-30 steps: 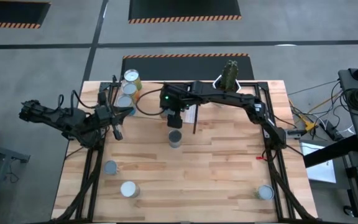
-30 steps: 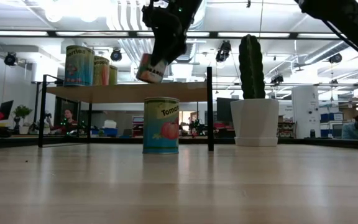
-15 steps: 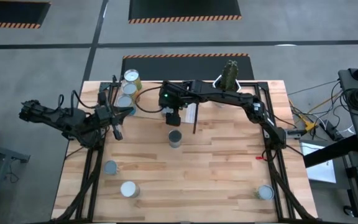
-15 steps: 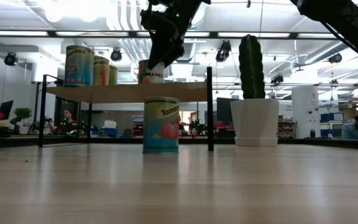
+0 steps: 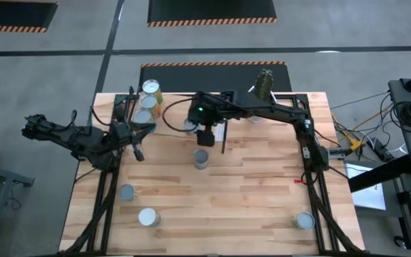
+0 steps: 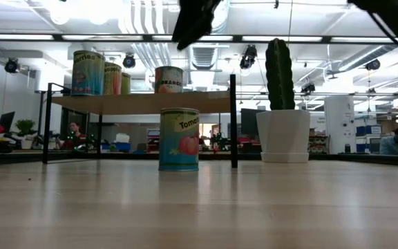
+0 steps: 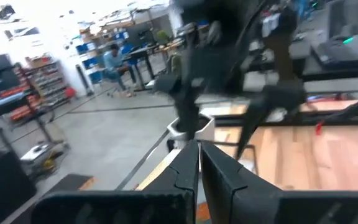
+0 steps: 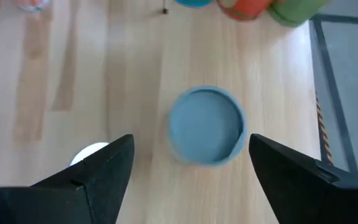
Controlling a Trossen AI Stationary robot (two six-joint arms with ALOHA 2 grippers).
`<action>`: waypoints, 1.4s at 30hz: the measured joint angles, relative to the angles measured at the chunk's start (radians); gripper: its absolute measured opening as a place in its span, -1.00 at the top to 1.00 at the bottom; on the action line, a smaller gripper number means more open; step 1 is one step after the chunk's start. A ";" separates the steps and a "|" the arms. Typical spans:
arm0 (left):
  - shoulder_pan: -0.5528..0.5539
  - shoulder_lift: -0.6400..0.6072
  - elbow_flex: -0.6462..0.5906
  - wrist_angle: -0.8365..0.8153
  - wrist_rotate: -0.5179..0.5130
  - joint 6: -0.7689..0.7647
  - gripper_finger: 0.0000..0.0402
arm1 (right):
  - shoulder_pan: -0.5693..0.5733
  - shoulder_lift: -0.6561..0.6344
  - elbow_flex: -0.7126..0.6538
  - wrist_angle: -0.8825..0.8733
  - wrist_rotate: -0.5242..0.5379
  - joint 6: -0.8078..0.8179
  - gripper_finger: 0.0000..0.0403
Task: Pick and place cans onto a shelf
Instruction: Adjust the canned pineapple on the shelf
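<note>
right tool: the right tool (image 8: 188, 177) hangs above the shelf with its fingers spread wide and nothing between them; straight below it a can (image 8: 206, 134) stands upright on the shelf (image 6: 140, 102), freshly clear of the fingers.
left tool: the left tool (image 7: 199, 163) is closed on nothing, parked at the far end of the shelf from the right tool, beside the clustered cans.
risk: I'd judge the main danger is a finger clipping the can's rim as the arm pulls away, tipping it off the shelf.
risk two: three more cans (image 6: 88, 72) sit in a cluster further along the shelf; a sideways swing could knock them.
next pick: a tomato can (image 6: 179, 139) stands on the tabletop just below and in front of the tool.
in the way: the shelf post (image 6: 233, 121) stands close beside that can, and the cactus pot (image 6: 283, 135) sits beyond.
others: three cans (image 5: 126, 192) wait well apart, near the front of the tabletop.
</note>
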 joint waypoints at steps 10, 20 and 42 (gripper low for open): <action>0.224 0.230 0.264 -0.298 0.031 -0.039 1.00 | 0.157 -0.144 -0.016 -0.039 -0.001 0.002 -0.29; 0.563 0.591 0.638 -0.929 0.233 -0.290 1.00 | 0.239 -0.239 -0.086 -0.061 0.000 -0.014 -0.11; 0.700 0.796 0.707 -1.045 0.309 -0.358 1.00 | 0.240 -0.554 -0.595 0.170 0.000 -0.002 -0.04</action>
